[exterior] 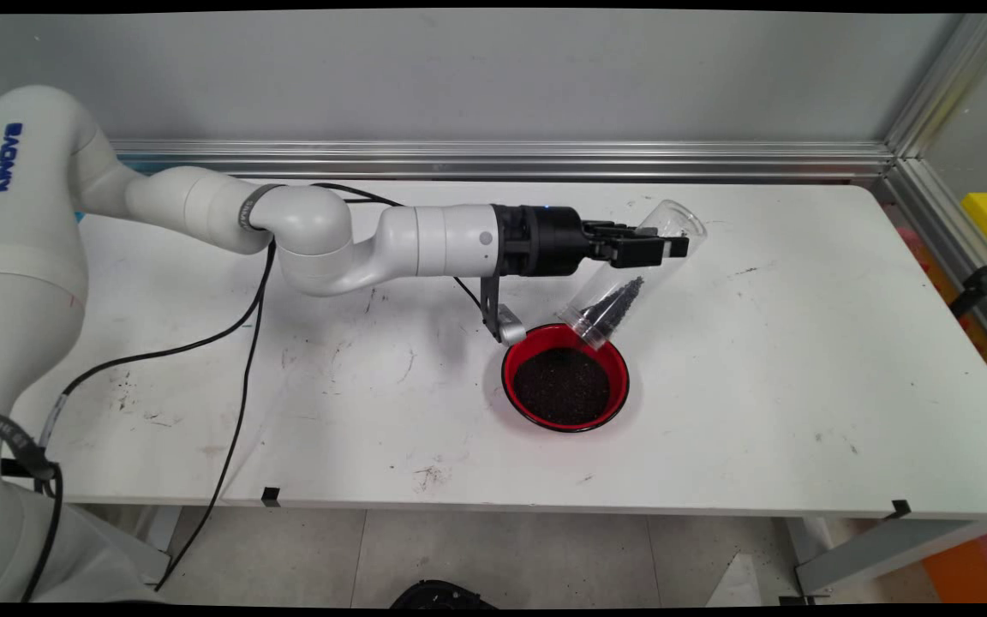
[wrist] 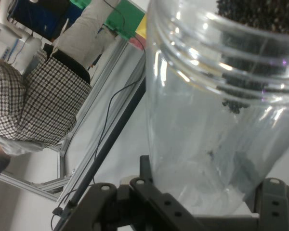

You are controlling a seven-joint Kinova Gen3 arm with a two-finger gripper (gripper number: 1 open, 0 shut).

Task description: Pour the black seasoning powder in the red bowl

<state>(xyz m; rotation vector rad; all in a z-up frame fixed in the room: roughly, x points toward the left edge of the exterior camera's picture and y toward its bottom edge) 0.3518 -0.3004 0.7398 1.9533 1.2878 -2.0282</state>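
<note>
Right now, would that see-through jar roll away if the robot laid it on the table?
Probably yes: the clear jar looks round and smooth, so on its side it could roll. It seems stiff, keeping its shape in the pincer. It is likely light too, though a fair heap of dark grains remains in it above the red bowl.

White table with one bowl resting on it

The white table (exterior: 802, 386) spans most of the frame; its top is scuffed with dark marks, densest at the left and lower centre. A red bowl (exterior: 565, 386) filled with dark granules stands directly on the table, slightly right of the frame's centre. Two black cables (exterior: 241, 343) trail across the table's left part and drop over its near edge at the lower left. Small black clips (exterior: 270, 496) sit on the near edge.
</note>
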